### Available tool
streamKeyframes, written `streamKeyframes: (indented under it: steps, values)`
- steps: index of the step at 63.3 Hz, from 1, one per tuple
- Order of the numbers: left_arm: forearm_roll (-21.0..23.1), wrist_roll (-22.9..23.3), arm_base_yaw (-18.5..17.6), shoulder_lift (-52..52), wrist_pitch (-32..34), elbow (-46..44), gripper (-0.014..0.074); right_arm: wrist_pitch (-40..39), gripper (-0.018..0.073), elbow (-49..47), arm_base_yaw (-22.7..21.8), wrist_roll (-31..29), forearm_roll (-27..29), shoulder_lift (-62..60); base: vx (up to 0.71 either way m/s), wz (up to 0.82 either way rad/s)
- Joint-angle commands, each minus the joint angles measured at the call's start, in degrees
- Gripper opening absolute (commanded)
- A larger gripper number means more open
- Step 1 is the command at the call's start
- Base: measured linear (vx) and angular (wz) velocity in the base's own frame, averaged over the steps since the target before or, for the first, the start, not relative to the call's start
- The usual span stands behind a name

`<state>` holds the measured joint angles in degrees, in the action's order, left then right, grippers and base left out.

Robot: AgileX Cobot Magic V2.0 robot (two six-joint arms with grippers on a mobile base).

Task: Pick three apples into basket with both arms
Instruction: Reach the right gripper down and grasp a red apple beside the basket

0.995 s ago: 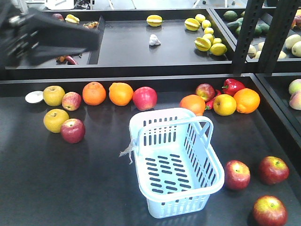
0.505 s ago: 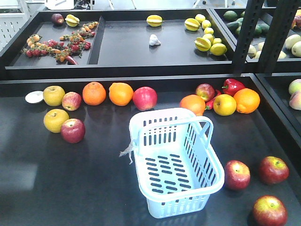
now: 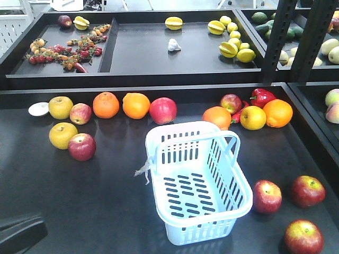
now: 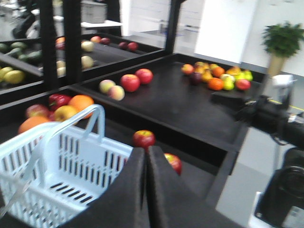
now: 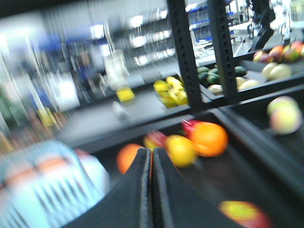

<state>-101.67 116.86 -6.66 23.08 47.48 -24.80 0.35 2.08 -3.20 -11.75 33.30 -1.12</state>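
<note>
The pale blue basket [image 3: 197, 230] stands empty in the middle of the dark table. Three dark red apples lie to its right: one [image 3: 267, 196] close beside it, one [image 3: 308, 191] further right and one [image 3: 304, 236] at the front. In the left wrist view my left gripper [image 4: 146, 150] is shut with nothing in it, the basket [image 4: 76, 161] to its left, with two apples [image 4: 143, 138] [image 4: 174, 162] beyond its tips. The blurred right wrist view shows my right gripper [image 5: 151, 151] shut and empty, the basket [image 5: 42, 190] to its left.
Other fruit lines the table's back: yellow apples [image 3: 61, 107], oranges [image 3: 136, 105], red apples [image 3: 163, 110] and a red pepper [image 3: 263, 97]. One more red apple [image 3: 82, 146] lies at the left. A black shelf post [image 3: 275, 39] rises at back right. A dark arm part [image 3: 21, 236] shows at bottom left.
The blurred black arm at the top left a second ago has left that spot. A dark arm part now shows in the bottom left corner. Fruit and basket have not moved.
</note>
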Motion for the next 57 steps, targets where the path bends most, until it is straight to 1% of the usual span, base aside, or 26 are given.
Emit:
streamKeyframes:
  steps: [1,4,10,14,18,22,29,37,40,42,46,49,53,57]
  values:
    - [-2.61,-0.03,0.01,-0.03,-5.39,1.72,-0.0008,-8.94,-0.0003,0.08,-0.28,4.86,14.34,0.0,0.0,0.0]
    - [-2.61,-0.03,0.01,0.04,-6.84,3.05,-0.0008,-11.14,-0.0003,0.08,-0.28,6.45,20.7,0.0,0.0,0.0]
    - [-2.61,-0.03,0.01,0.04,-11.6,5.35,-0.0008,-14.38,-0.0003,0.08,-0.28,6.77,31.69,0.0,0.0,0.0]
    - [-2.61,-0.03,0.01,0.04,-14.77,6.64,-0.0008,-15.95,-0.0003,0.08,-0.28,6.33,36.32,0.0,0.0,0.0]
    - [-2.61,-0.03,0.01,0.04,-17.05,7.28,-0.0008,-17.31,-0.0003,0.08,-0.28,6.18,40.16,0.0,0.0,0.0]
    - [-2.61,-0.03,0.01,0.04,-17.8,7.33,-0.0008,-18.24,-0.0003,0.08,-0.28,6.18,42.66,0.0,0.0,0.0]
    - [-2.61,-0.03,0.01,0.04,-18.5,7.33,-0.0008,-18.89,-0.0003,0.08,-0.28,5.79,45.23,0.0,0.0,0.0]
    - [-2.61,-0.03,0.01,0.04,-19.04,7.33,-0.0008,-17.66,-0.0003,0.08,-0.28,5.51,45.23,0.0,0.0,0.0]
    - [-2.61,-0.15,0.01,0.04,-19.25,7.33,-0.0008,-16.28,-0.0003,0.0,-0.28,5.23,44.04,0.0,0.0,0.0]
    - [-2.61,-0.16,0.01,0.04,-19.31,7.33,-0.0008,-14.74,-0.0003,-0.25,-0.28,4.61,41.99,0.0,0.0,0.0]
    - [-2.61,-0.16,0.01,0.04,-19.35,7.33,-0.0008,-10.11,-0.0003,-1.97,-0.21,2.76,36.18,0.0,0.0,0.0]
    - [-2.61,-0.16,0.01,0.04,-19.18,7.33,-0.0008,-5.54,-0.0003,-4.69,-0.21,0.52,31.54,0.11,0.0,0.0]
    - [-2.61,-0.16,0.01,0.04,-19.24,7.33,-0.0008,-1.56,-0.0003,-8.68,-0.21,-2.28,25.85,1.12,0.0,0.0]
    - [-2.61,-0.16,0.01,0.04,-19.53,7.33,-0.0008,2.36,-0.0003,-13.45,-0.21,-4.66,22.15,3.7,0.0,0.0]
